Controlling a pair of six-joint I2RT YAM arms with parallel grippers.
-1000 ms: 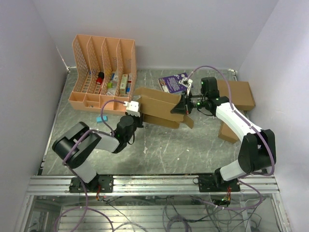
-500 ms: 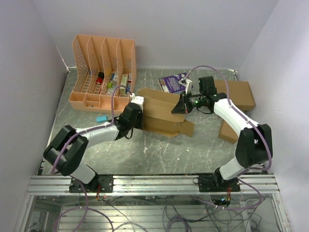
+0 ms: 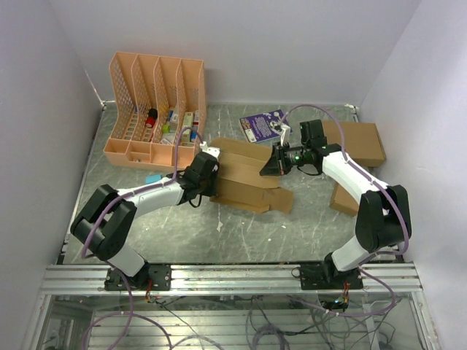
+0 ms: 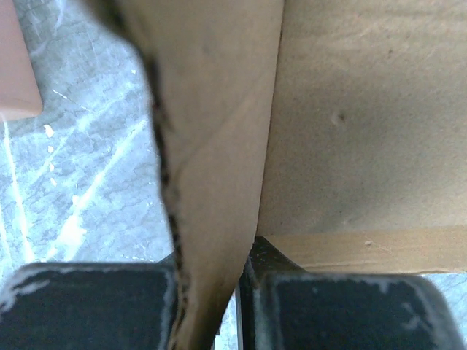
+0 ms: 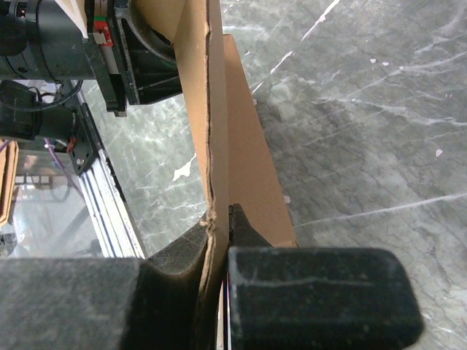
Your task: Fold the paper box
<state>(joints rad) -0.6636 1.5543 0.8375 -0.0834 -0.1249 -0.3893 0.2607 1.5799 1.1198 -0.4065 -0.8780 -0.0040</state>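
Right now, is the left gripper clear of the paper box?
No, the left wrist view shows the left gripper shut on a flap of the paper box, cardboard pinched between its jaws.

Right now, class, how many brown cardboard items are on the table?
3: the paper box mid-table, a large box far right, a small carton nearer on the right. Others may be hidden.

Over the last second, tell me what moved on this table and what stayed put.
The left arm drew down and back toward its base, bringing its end of the paper box slightly nearer. The box sank from a raised tilt to lie flatter. The left fingers and right fingers stayed pinched on the cardboard. The pink organizer, purple booklet and large brown box did not move.
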